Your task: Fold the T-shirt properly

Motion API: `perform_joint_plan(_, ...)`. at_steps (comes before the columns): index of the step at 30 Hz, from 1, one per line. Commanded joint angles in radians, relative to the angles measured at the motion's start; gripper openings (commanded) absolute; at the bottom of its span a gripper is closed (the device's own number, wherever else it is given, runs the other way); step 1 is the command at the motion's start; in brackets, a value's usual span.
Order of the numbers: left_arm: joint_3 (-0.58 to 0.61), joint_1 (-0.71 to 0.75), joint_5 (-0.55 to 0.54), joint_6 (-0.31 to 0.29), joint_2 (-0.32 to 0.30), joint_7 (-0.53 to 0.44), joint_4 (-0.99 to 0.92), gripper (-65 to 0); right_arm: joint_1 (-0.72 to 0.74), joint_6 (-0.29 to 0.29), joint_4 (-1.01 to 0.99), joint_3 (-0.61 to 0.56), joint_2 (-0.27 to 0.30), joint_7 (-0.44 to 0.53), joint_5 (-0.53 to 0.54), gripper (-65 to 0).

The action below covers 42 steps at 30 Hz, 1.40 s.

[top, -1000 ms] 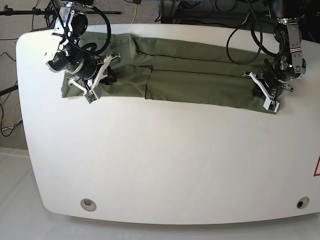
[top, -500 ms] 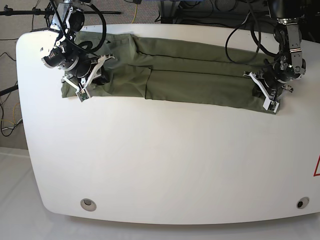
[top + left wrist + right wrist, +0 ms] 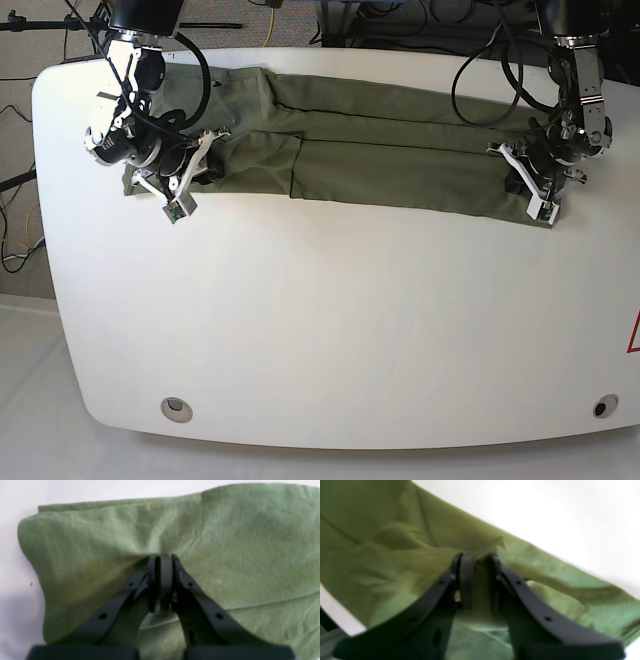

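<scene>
Olive-green cotton T-shirt (image 3: 400, 150), folded into a long band across the frame's top. Left gripper (image 3: 161, 580) pinches one end and right gripper (image 3: 477, 580) is closing at the other; next, probably fold crosswise together.

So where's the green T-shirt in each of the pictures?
Base: the T-shirt lies as a long band across the far part of the white table.
Left wrist: fills most of the picture, bunched at the left gripper.
Right wrist: covers the left and lower part, at the right gripper.
Shared landmark: the white table.
</scene>
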Motion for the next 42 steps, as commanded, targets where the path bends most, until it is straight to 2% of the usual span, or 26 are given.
perform_joint_plan(1,-0.004,0.001,0.019,0.001,-0.015,0.039,0.007,-65.0,0.028,0.002,-0.015,0.006,0.023,0.011,0.011,-64.3)
perform_joint_plan(19,-0.004,0.012,0.023,0.005,-0.016,0.026,0.023,-65.0,0.048,0.002,-0.080,-0.017,0.058,0.058,-0.044,-64.0)
perform_joint_plan(29,-0.009,0.004,0.010,0.005,-0.012,0.017,0.015,-65.0,0.058,0.002,-0.084,-0.015,0.053,0.045,-0.012,-65.0)
perform_joint_plan(37,-0.010,0.017,0.003,0.003,-0.012,0.006,0.017,-65.0,0.062,0.002,-0.077,-0.013,0.044,0.027,-0.012,-64.4)
perform_joint_plan(42,-0.013,0.020,-0.002,-0.001,-0.014,-0.013,0.018,-65.0,0.072,0.002,-0.112,-0.014,0.043,0.048,-0.036,-64.6)
